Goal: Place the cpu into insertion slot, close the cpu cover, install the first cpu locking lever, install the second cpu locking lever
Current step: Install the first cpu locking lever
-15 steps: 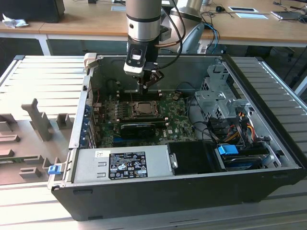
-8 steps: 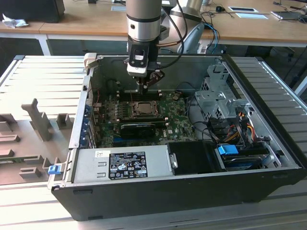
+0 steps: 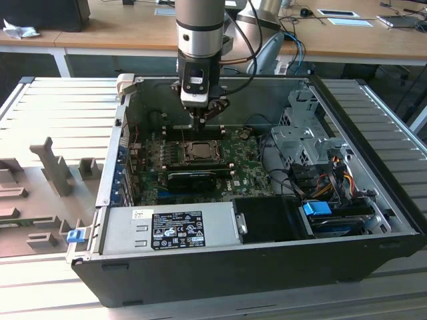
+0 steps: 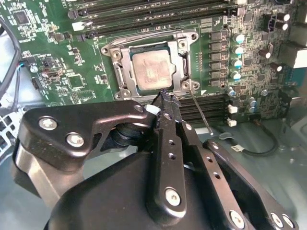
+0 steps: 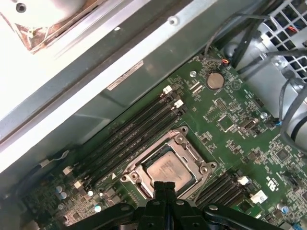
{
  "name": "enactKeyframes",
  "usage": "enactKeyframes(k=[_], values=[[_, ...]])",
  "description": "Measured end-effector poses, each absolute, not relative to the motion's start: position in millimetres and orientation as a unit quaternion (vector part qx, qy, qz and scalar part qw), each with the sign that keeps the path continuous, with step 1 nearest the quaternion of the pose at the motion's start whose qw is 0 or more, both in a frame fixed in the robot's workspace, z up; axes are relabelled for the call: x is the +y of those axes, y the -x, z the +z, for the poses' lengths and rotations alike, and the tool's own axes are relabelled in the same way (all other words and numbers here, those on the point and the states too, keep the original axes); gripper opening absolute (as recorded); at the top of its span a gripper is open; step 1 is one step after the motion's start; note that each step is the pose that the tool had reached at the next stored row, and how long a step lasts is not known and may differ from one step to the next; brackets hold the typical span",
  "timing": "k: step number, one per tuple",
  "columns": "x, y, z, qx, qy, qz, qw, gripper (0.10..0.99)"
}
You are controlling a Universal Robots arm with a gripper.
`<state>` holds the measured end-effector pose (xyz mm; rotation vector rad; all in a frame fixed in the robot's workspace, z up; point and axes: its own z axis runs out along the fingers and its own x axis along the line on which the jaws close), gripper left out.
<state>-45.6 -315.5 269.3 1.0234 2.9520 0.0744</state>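
The cpu (image 4: 152, 72), square so without a long axis, lies flat, metal top up, in the insertion slot (image 4: 111, 49) on the green motherboard (image 4: 72, 81) inside the open black case (image 3: 220, 280), the cpu cover (image 4: 144, 46) framing it. In the exterior view the gripper (image 3: 203, 119) hangs at its twelve o'clock, fingers (image 4: 169, 139) pressed together on nothing visible. A printed label (image 3: 177, 230) on the silver power supply (image 3: 127, 230) sits at six o'clock.

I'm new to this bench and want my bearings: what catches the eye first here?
The open computer case lies on its side in the middle of the exterior view, with the arm reaching down into it. In the second wrist view the silver cpu sits framed by the cpu cover, with the black claw closed at the cover's edge.
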Motion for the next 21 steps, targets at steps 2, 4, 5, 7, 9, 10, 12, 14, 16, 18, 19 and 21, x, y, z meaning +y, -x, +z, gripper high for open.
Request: enactKeyframes(k=[2,4,5,7,9,10,12,14,16,18,19,21], values=[[-315.5,45.6,269.3,0.950,-0.312,0.024,0.008,0.106],[-315.5,45.6,269.3,0.955,-0.295,0.024,0.007,0.106],[-315.5,45.6,269.3,0.958,-0.286,0.024,0.007,0.106],[-315.5,45.6,269.3,0.961,-0.277,0.024,0.007,0.106],[-315.5,45.6,269.3,0.964,-0.266,0.024,0.007,0.106],[-315.5,45.6,269.3,0.965,-0.262,0.024,0.006,0.106],[-315.5,45.6,269.3,0.967,-0.252,0.024,0.006,0.106],[-315.5,45.6,269.3,0.970,-0.241,0.024,0.006,0.106],[-315.5,45.6,269.3,0.973,-0.230,0.024,0.006,0.106],[-315.5,45.6,269.3,0.975,-0.219,0.025,0.005,0.106],[-315.5,45.6,269.3,0.977,-0.213,0.025,0.005,0.106],[-315.5,45.6,269.3,0.980,-0.199,0.025,0.005,0.106]])
